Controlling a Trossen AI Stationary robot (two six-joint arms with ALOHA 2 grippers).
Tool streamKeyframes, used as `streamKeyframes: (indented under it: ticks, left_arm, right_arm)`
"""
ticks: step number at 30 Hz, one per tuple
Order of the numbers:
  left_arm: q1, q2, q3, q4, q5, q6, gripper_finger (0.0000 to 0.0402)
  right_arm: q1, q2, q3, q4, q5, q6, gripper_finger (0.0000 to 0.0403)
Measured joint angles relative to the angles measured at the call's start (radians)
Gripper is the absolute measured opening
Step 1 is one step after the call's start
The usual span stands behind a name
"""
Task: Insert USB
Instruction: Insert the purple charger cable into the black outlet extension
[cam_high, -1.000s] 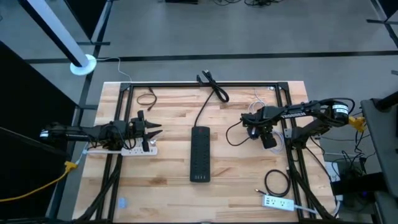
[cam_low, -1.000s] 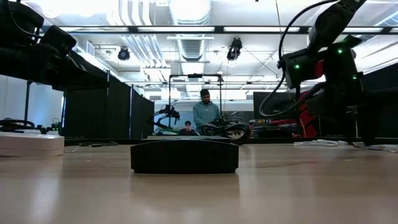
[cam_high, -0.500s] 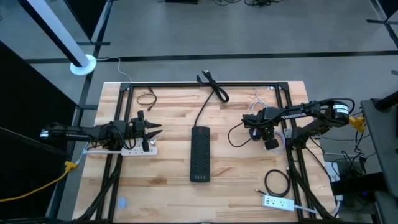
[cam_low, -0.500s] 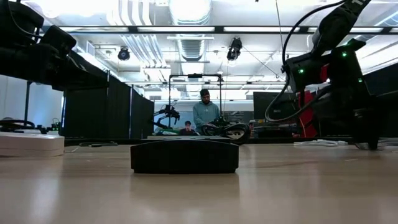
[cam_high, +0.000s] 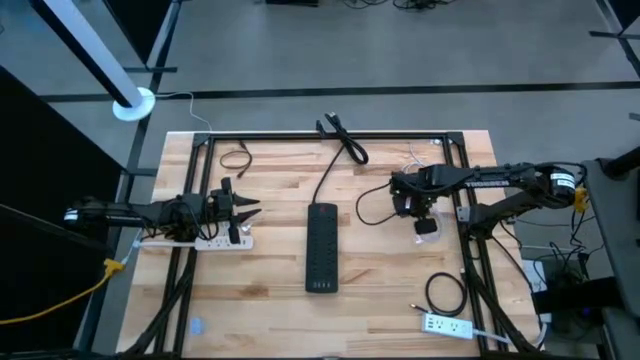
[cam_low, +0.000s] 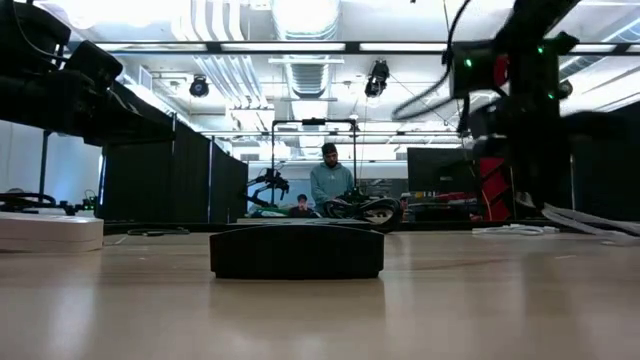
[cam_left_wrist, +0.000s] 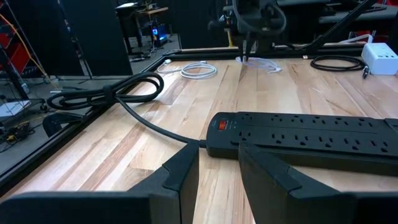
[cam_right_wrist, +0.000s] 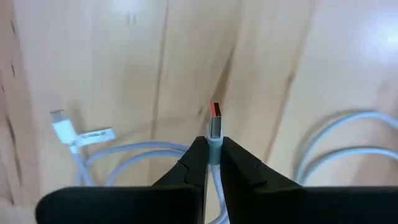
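Note:
My right gripper (cam_high: 420, 207) hangs over the table's right part, fingers pointing down, shut on a white USB plug (cam_right_wrist: 214, 121) with a metal shell and a red tongue. The plug's white cable (cam_right_wrist: 143, 152) lies in loops on the wood below, its other small end (cam_right_wrist: 62, 127) beside them. The black power strip (cam_high: 321, 248) lies flat along the table's middle. My left gripper (cam_high: 243, 210) waits open at the left, level, above a white power strip (cam_high: 200, 241), pointing toward the black one (cam_left_wrist: 311, 134). My right gripper pinches the plug's white plastic body (cam_right_wrist: 214, 142) between its two fingertips (cam_right_wrist: 194, 155), from above, pointing down. The metal shell sticks out past the tips toward the wood. The cable runs back behind the fingers and hangs slack to the table.
A second white power strip (cam_high: 447, 325) and a coiled black cable (cam_high: 445, 293) lie at the near right corner. The black strip's cord (cam_high: 340, 140) runs to the far edge. A small black cable (cam_high: 235, 158) lies far left. A person (cam_low: 330, 185) stands in the room behind.
My right gripper has swung a little toward the table's left and far edge and has risen, its arm stretching out straighter across the right edge. It stays shut on the plug. The left arm has kept still.

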Motion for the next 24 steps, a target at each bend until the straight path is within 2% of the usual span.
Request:
streamKeyframes:
  ticks: [4, 11, 20, 24]
  left_arm:
    - [0.0, 0.0, 0.0, 0.0, 0.0, 0.0, 0.0103]
    - [0.0, 0.0, 0.0, 0.0, 0.0, 0.0, 0.0103]
    - [0.0, 0.0, 0.0, 0.0, 0.0, 0.0, 0.0103]
    - [0.0, 0.0, 0.0, 0.0, 0.0, 0.0, 0.0103]
  right_arm:
    - [0.0, 0.004, 0.057, 0.039, -0.038, 0.02, 0.0014]
    - [0.0, 0.091, 0.114, 0.302, -0.204, 0.112, 0.0014]
    - [-0.004, 0.322, 0.29, 0.353, -0.199, 0.258, 0.0014]
    - [0.009, 0.402, 0.395, 0.332, -0.203, 0.267, 0.0014]
